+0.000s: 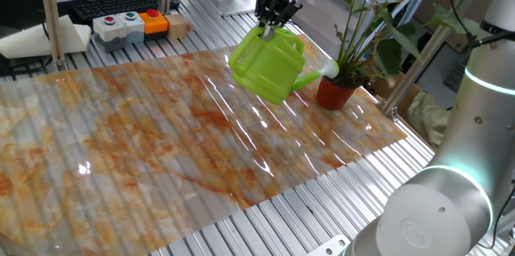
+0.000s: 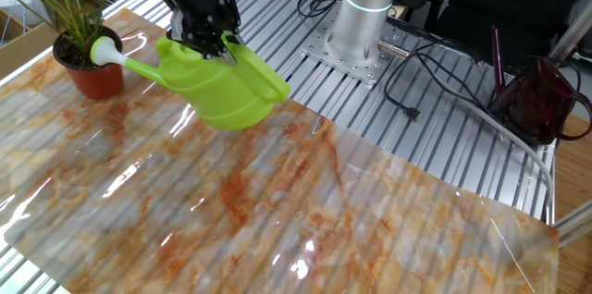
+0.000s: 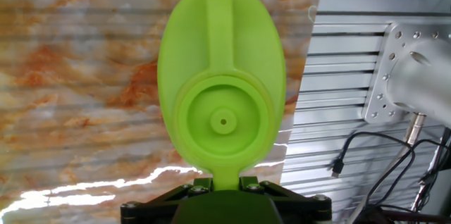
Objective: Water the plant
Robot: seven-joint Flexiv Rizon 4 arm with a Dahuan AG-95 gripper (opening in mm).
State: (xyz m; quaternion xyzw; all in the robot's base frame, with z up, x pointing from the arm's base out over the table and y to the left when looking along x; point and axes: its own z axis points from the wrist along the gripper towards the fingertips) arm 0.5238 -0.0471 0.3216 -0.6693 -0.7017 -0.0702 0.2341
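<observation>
The black two-finger gripper (image 1: 273, 21), pinching the handle of the lime-green plastic watering can (image 1: 268, 64), tips its white rose over the terracotta-red pot of the tall leafy plant (image 1: 338, 91) at the table's corner, so pouring looks underway, the set-down remaining.

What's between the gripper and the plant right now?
Only the watering can held by the gripper; its spout reaches the plant pot. Clearest in one fixed view.

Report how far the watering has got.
Done: the gripper has the can by its handle, lifted off the table. In hand: the can is tilted, its rose at the rim of the plant's pot. No water is visible; setting the can down remains.
</observation>
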